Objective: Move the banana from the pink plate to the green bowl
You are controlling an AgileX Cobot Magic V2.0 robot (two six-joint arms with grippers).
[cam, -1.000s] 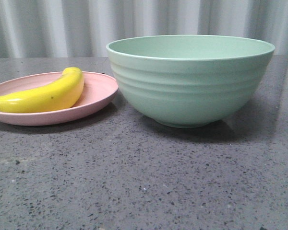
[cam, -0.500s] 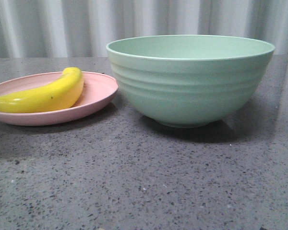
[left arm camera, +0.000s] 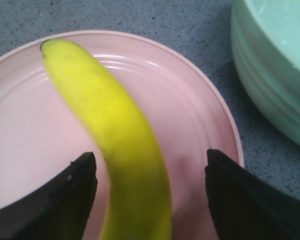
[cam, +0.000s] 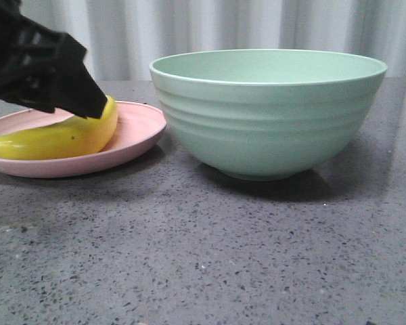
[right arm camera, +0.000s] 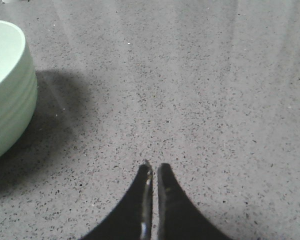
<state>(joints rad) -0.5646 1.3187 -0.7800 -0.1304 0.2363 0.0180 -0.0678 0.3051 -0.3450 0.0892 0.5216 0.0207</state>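
Note:
The yellow banana [cam: 61, 137] lies on the pink plate [cam: 139, 132] at the left of the table. The green bowl [cam: 269, 112] stands just right of the plate. My left gripper [cam: 68, 95] hangs low over the banana and hides part of it. In the left wrist view the banana [left arm camera: 115, 130] runs between the two open fingers [left arm camera: 65, 200], which straddle it above the plate [left arm camera: 190, 130] without gripping. My right gripper [right arm camera: 152, 167] is shut and empty over bare table, right of the bowl [right arm camera: 7, 90]; it does not show in the front view.
The table is a dark grey speckled counter [cam: 203, 257]. A pale pleated curtain [cam: 223, 27] hangs behind it. The bowl's wall [left arm camera: 275, 75] rises close beside the plate's rim.
My left gripper has come into the front view from the upper left and dropped over the banana. The banana, plate and bowl have not moved.

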